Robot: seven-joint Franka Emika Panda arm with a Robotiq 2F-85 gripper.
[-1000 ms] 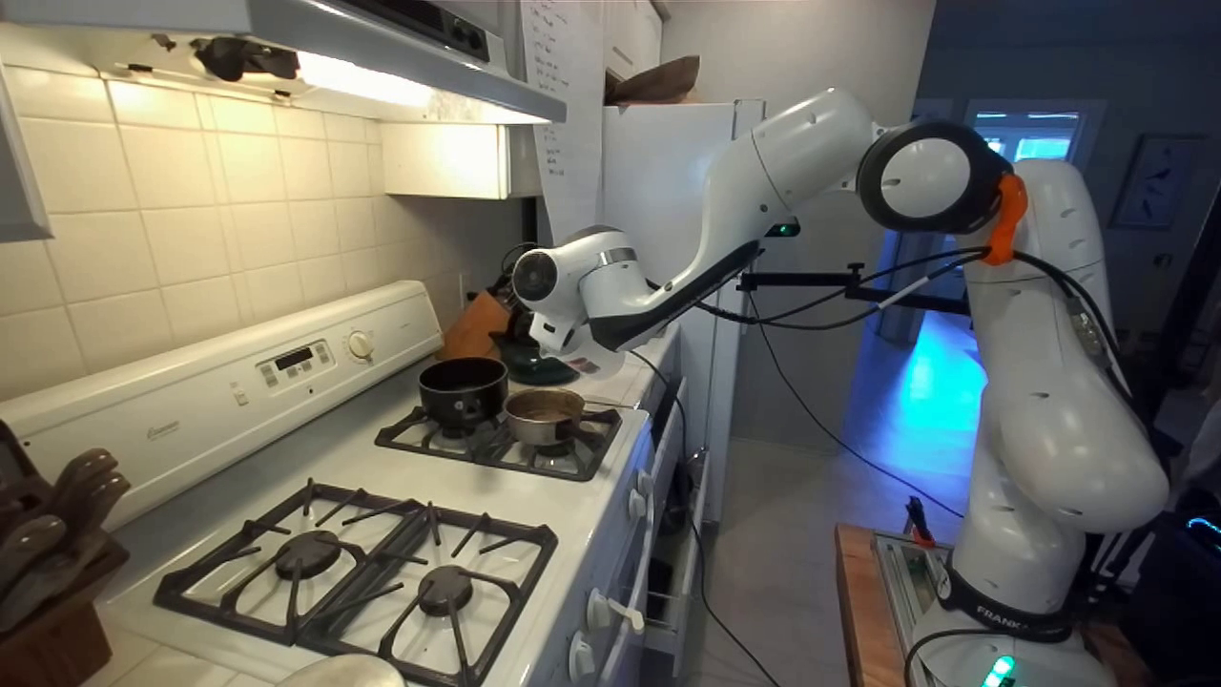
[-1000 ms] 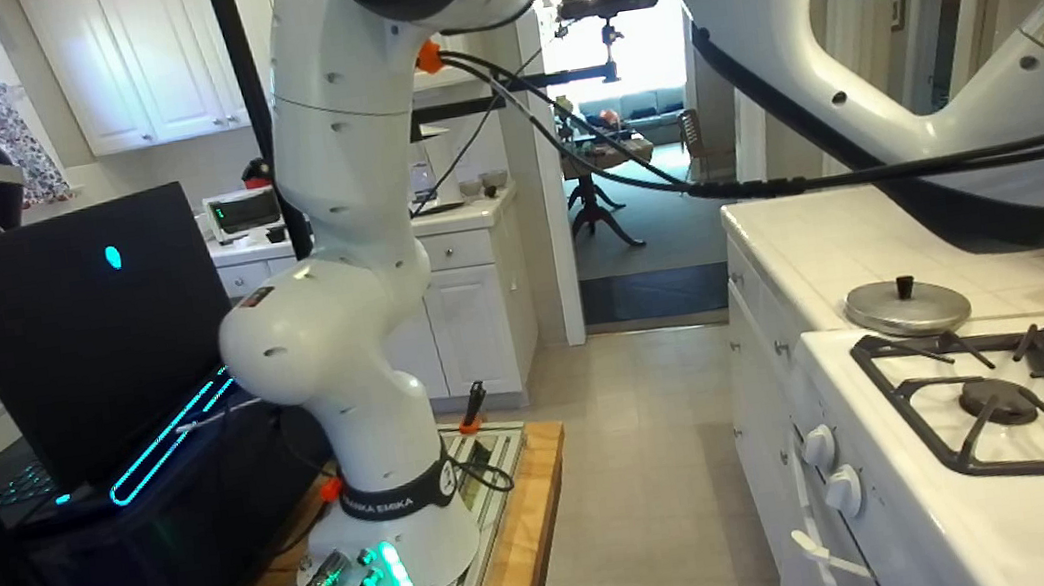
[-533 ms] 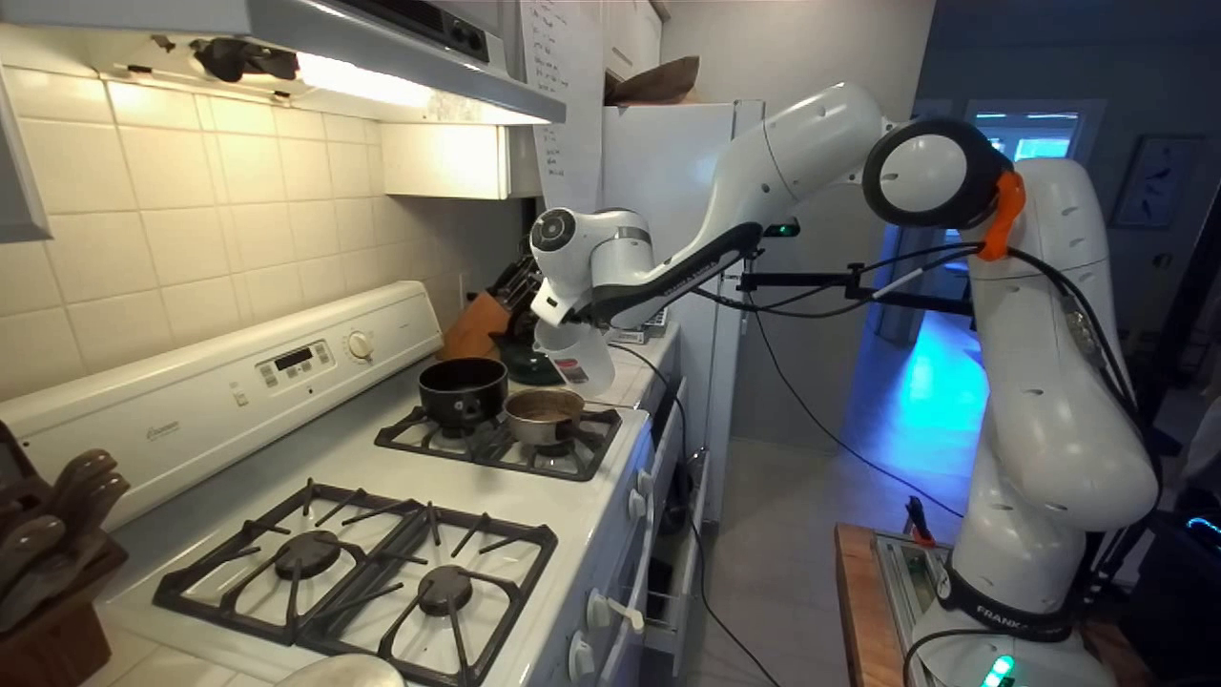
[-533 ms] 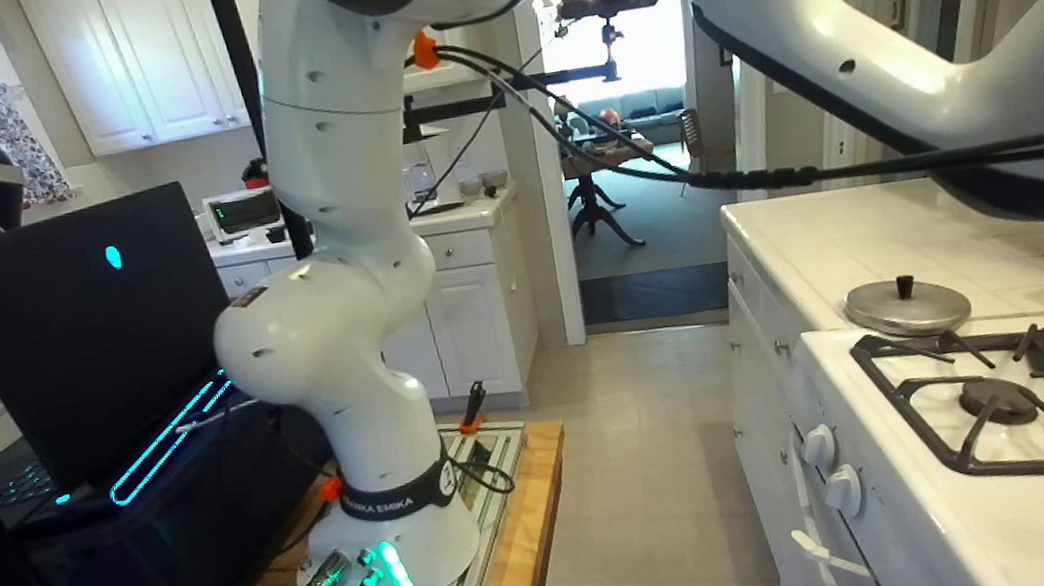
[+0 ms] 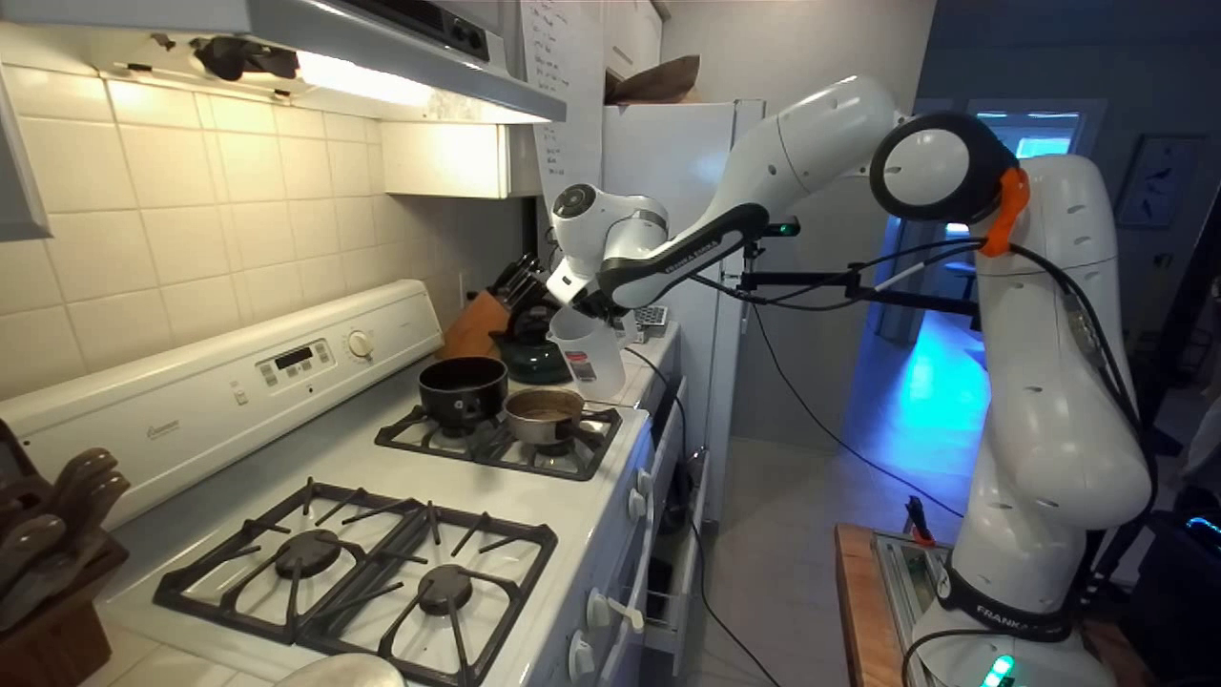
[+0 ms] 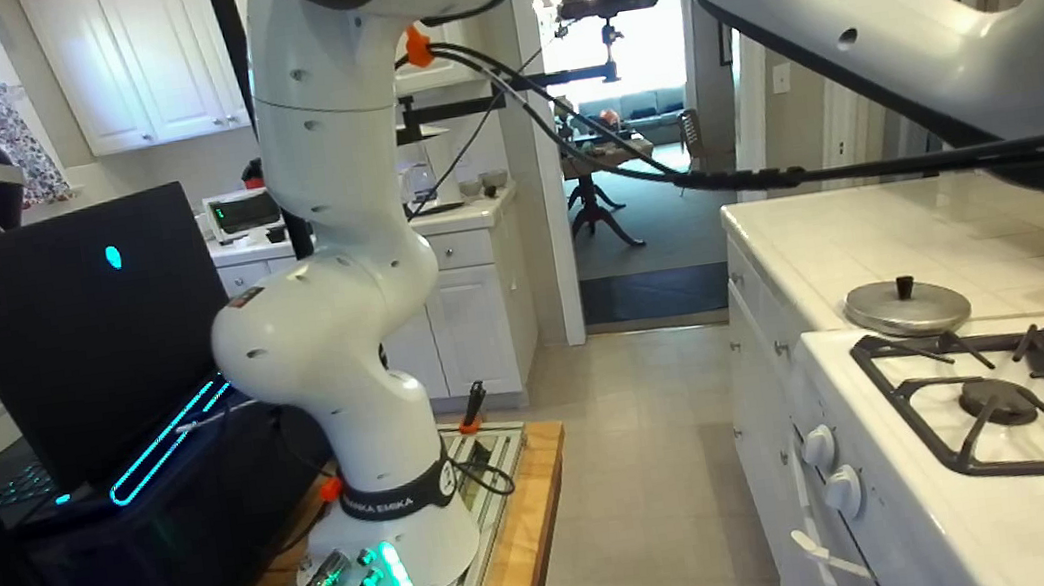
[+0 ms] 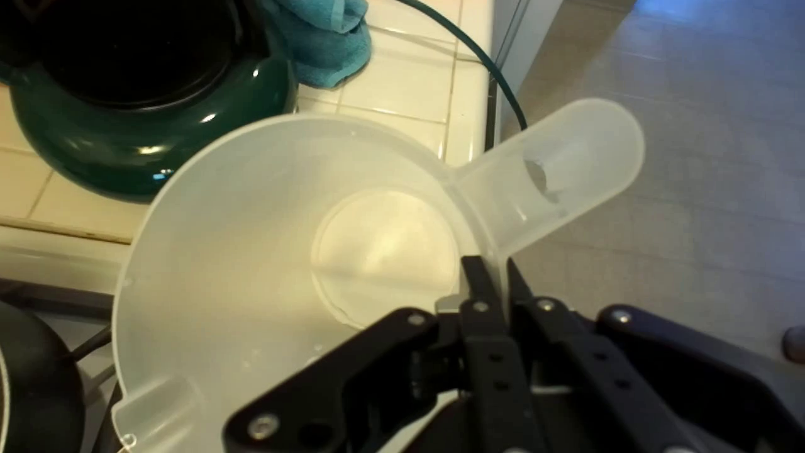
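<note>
My gripper is shut on the rim of a translucent plastic pitcher, just beside its handle. One finger lies inside the wall and the other outside. No contents show inside the pitcher, and its spout points to the lower left in the wrist view. In an exterior view the pitcher, with a small red label, leans slightly below the wrist, near the counter edge beyond the saucepan. I cannot tell whether its base touches anything. In the view with the laptop, gripper and pitcher are out of frame.
A black pot stands on a back burner beside the saucepan. Beyond them are a green kettle, a blue cloth and a knife block. The range hood overhangs the stove. A metal lid lies on the near counter.
The wrist has risen and shifted away from the stove's back panel. The pitcher, largely hidden under the wrist a second ago, now shows plainly and stands more upright. The grip looks unchanged.
</note>
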